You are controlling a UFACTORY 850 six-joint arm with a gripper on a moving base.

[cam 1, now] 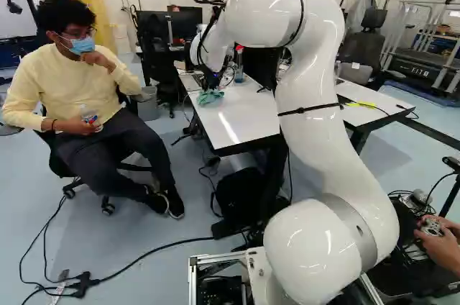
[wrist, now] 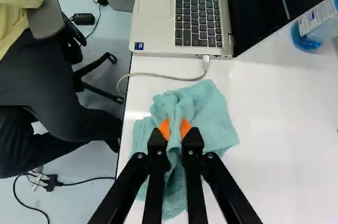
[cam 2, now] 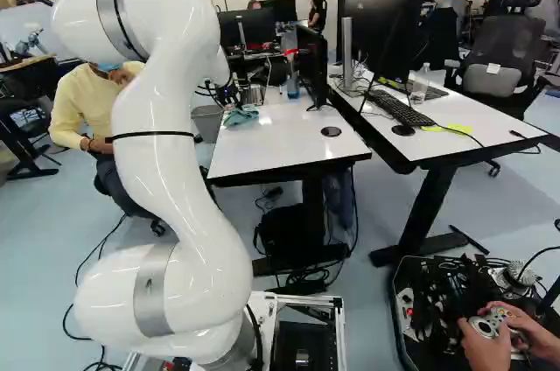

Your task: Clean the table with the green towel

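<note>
Near the desk's [wrist: 280, 150] edge: green towel [wrist: 214, 121], rumpled, directly under and ahead of the end effector [wrist: 175, 128].
Grip: 1 fold pinched between 2 fingers.
Laptop [wrist: 152, 18]: just ahead of towel, its white cable [wrist: 158, 77] between; could snag.
Person [cam 1: 86, 96]: seated beside that edge.
Wipe: best drawn inward, away from both, avoiding the bottle [wrist: 318, 26].

On table [cam 2: 280, 152]: towel [wrist: 214, 121] beside laptop [wrist: 156, 10], cable [wrist: 158, 77] between; bottle [cam 2: 293, 87] right of towel in right base view. Farther right, on second table [cam 2: 477, 117]: monitor [cam 2: 385, 34], keyboard [cam 2: 398, 108]. Left, on floor: bin [cam 1: 147, 108].
</note>
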